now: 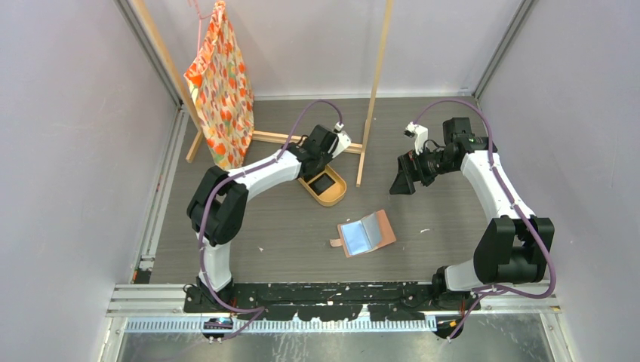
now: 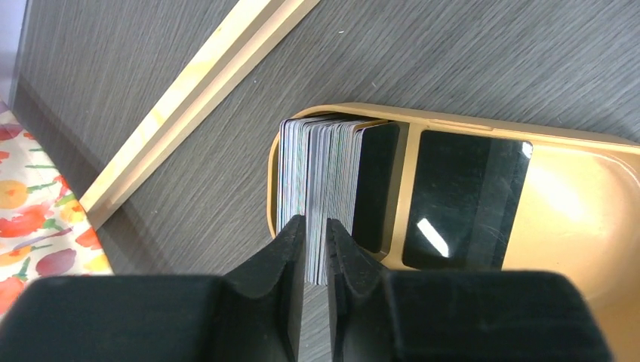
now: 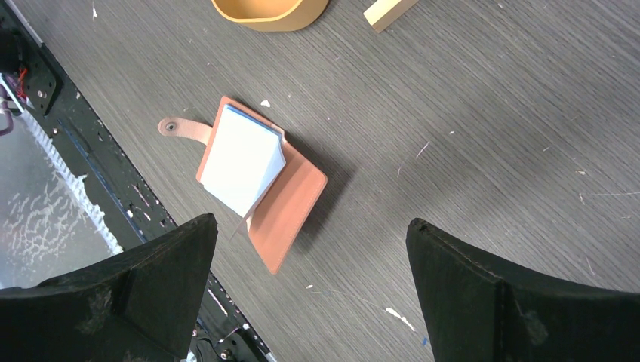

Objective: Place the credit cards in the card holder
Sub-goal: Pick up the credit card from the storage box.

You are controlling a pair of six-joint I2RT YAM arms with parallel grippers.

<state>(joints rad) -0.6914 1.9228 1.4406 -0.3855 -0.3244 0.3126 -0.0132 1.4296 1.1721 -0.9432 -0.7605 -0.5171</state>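
Shows salmon-brown on the leather bifold card holder (image 3: 290, 207), pale blue-white inside. Runs grey, white and black across the thin plastic credit cards (image 2: 324, 173); tan on the oval tray (image 2: 573, 188).

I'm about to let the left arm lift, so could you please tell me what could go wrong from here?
1. The left claw straddles several upright credit cards, not one, so it may lift a bunch or drag neighbours from the tray.
2. The card holder lies loose with a leaf half raised; inserting a card could slide it unless the open right claw steadies it.
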